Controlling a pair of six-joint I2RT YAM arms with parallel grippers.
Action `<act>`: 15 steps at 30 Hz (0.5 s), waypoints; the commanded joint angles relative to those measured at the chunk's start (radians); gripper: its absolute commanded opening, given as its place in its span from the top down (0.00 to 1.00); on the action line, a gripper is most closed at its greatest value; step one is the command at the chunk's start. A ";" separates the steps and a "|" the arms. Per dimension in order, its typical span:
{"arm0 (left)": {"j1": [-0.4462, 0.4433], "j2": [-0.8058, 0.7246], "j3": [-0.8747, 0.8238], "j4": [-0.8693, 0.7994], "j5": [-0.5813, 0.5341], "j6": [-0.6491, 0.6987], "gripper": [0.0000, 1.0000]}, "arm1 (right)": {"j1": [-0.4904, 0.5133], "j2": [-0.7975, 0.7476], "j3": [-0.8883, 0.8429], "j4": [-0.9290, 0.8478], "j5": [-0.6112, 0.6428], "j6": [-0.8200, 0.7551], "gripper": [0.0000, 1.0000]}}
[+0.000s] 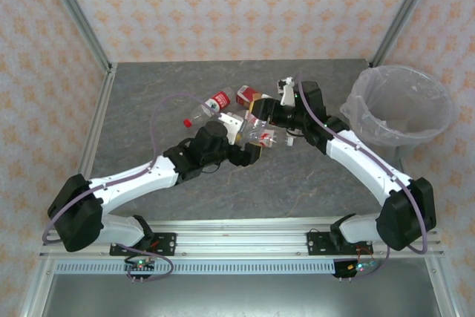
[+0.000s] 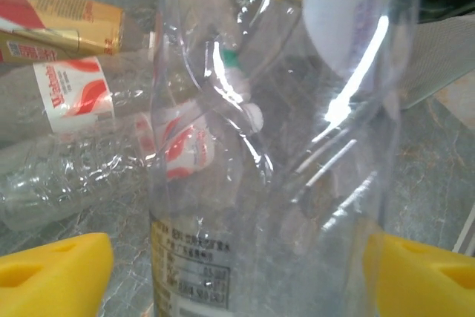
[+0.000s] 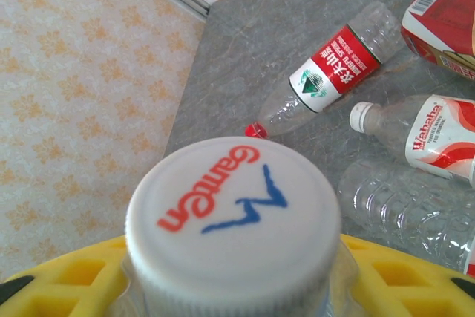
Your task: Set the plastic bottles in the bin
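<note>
Grey-veined, stone-look tabletop (image 1: 148,102), matte and flat, boxed in by pale wallpaper (image 1: 223,5) dotted with orange florets.

Nearest: left pincer (image 2: 237,280) spread wide, soft yellow pads low at either side of a clear bottle (image 2: 282,146), a sliver of gap showing at the left pad. Thin, glossy, dented plastic, with small print low on its wall.

Right pincer (image 3: 234,283) clamped just under that bottle's ribbed white cap (image 3: 234,213), round and printed in red and blue, with latticed yellow pads hugging the neck from both sides.

Just beyond both pincers, more plastic bottles and a box lying flat and close together:
- crumpled bottle (image 3: 401,206), ridged and see-through
- white-and-red-labelled bottle (image 3: 438,139) with a white cap
- red-labelled bottle (image 3: 334,72) with a red cap
- red-and-gold box (image 3: 445,20)

Open tabletop left of the left pincer, out to the metal edge strip, and back toward the arm bases.

Well to the right of the right pincer, the bin (image 1: 401,139): round, pale, lined with a crinkled clear bag, mouth upward, close to the tabletop's right edge.
</note>
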 commanded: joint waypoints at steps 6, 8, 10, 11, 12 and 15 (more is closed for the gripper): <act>0.000 -0.125 -0.052 0.076 -0.042 0.011 0.00 | 0.001 -0.073 0.022 -0.102 0.147 -0.083 0.60; 0.000 -0.155 -0.056 0.063 -0.090 0.009 0.00 | 0.001 -0.088 0.042 -0.145 0.190 -0.101 0.60; -0.001 -0.193 -0.061 0.056 -0.145 0.006 0.00 | 0.001 -0.108 0.064 -0.184 0.230 -0.118 0.60; 0.000 -0.210 -0.064 0.055 -0.178 -0.001 0.00 | 0.001 -0.117 0.070 -0.195 0.242 -0.122 0.60; 0.000 -0.229 -0.073 0.058 -0.212 -0.006 0.00 | 0.002 -0.129 0.075 -0.204 0.256 -0.129 0.60; -0.001 -0.265 -0.092 0.052 -0.347 -0.048 0.00 | 0.001 -0.160 0.082 -0.218 0.296 -0.145 0.60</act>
